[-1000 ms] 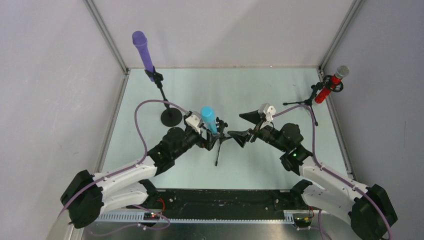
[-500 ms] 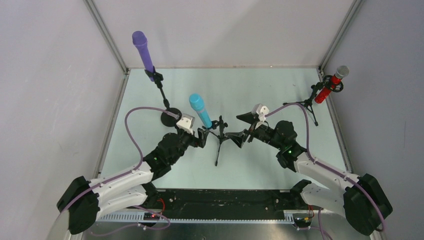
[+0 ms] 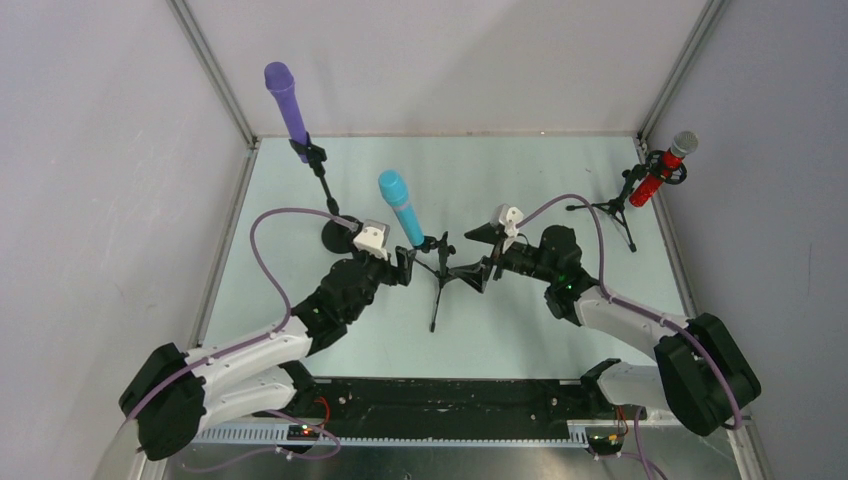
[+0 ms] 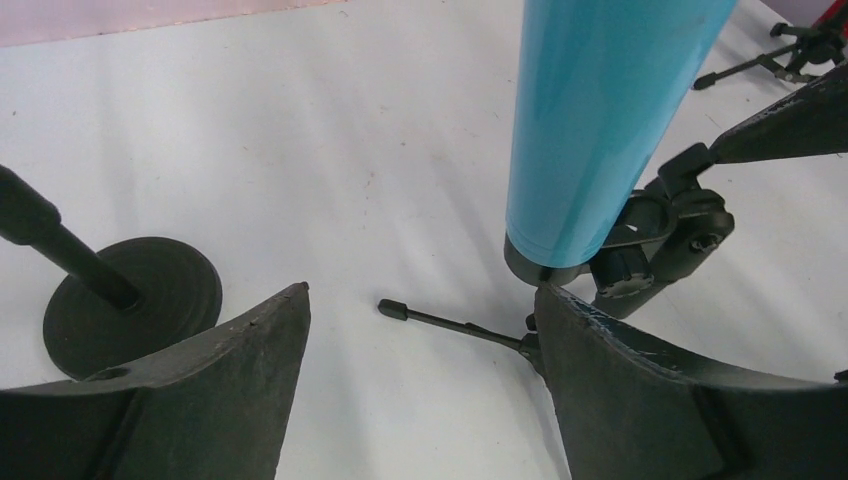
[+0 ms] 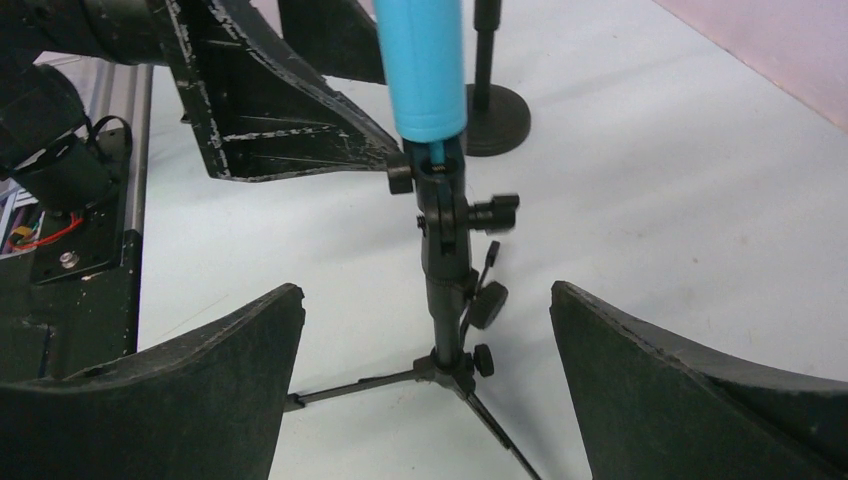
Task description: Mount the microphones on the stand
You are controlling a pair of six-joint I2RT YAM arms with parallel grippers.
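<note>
Your left gripper [image 4: 420, 295] is open and holds nothing. The teal mic [image 4: 600, 120] sits clipped in the stand [image 5: 447, 270] at mid-table, just past its fingertips. Your right gripper [image 5: 425, 288] is wide open too, facing the stand and gripping nothing.

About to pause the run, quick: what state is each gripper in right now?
Left gripper: open, holding nothing.
Right gripper: open, holding nothing.

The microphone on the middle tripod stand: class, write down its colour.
Teal. The microphone shows largest and clearest in the left wrist view.
</note>
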